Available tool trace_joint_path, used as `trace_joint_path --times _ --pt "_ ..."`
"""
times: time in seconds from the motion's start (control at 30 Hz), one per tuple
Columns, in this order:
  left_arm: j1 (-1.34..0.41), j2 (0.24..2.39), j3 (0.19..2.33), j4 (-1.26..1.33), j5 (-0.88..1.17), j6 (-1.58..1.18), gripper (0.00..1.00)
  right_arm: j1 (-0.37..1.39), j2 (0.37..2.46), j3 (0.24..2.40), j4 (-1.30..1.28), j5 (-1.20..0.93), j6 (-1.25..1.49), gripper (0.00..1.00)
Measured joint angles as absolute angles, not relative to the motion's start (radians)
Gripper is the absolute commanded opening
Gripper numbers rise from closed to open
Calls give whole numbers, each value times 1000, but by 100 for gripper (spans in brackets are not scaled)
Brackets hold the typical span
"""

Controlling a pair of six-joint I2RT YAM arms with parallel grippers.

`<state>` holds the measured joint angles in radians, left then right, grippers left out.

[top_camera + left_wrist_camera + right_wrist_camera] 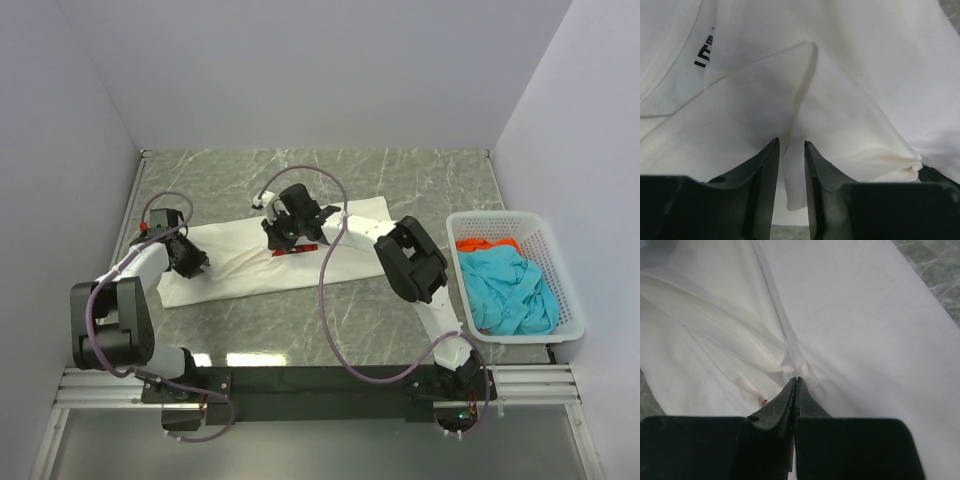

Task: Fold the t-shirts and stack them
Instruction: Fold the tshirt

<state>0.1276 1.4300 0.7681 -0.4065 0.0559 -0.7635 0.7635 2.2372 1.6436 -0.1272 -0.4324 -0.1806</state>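
- Your left fingers (pixel 765 170) fill the bottom of the left wrist view, black and a narrow gap apart.
- Between them stands a fold of the white t-shirt (pixel 850 75). A raised ridge of the cloth runs away from the gap. You cannot tell whether the fold is truly pinched or only sits between them.
- Beyond those fingers and to their left, a bit of black lettering (pixel 704 50) shows on the cloth.
- Your right fingers (pixel 782 405) are closed tip to tip, with no gap showing.
- Creases in the white cloth converge on their tips, and a flat seam (pixel 775 305) runs straight into them, so they have a pinch of the shirt.
- From above, the white t-shirt (pixel 240 260) lies spread across the marbled surface (pixel 400 180), with your left fingers at its left end and your right fingers near its middle.
- Just beside the right fingers, a strip of the shirt's red print (pixel 298 249) shows.
- Well to the right of both sets of fingers, a white mesh basket (pixel 495 216) sits at the surface's right edge.
- The teal t-shirt (pixel 510 290) is heaped inside it, with the red-orange t-shirt (pixel 485 244) showing at the far end of the basket behind it.
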Motion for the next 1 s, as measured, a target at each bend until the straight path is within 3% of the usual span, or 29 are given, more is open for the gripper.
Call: trace_joint_path --times 0.13,0.27,0.4,0.5,0.7,1.0 --pt "128 1446 768 -406 55 -764 31 768 2199 1617 -143 -424 -208 0" --pt "128 1431 757 -402 53 -762 32 770 2135 1586 -158 -434 -218 8" --pt "128 1389 750 -409 44 -739 33 773 2077 1579 -159 -462 -205 28" --pt "128 1348 750 -404 51 -706 35 776 2044 1579 -154 -476 -166 33" --pt "91 1321 760 -364 82 -665 36 779 2074 1668 -165 -442 -14 32" --pt "-59 1438 811 -348 48 -685 28 805 2222 1891 -188 -280 190 32"
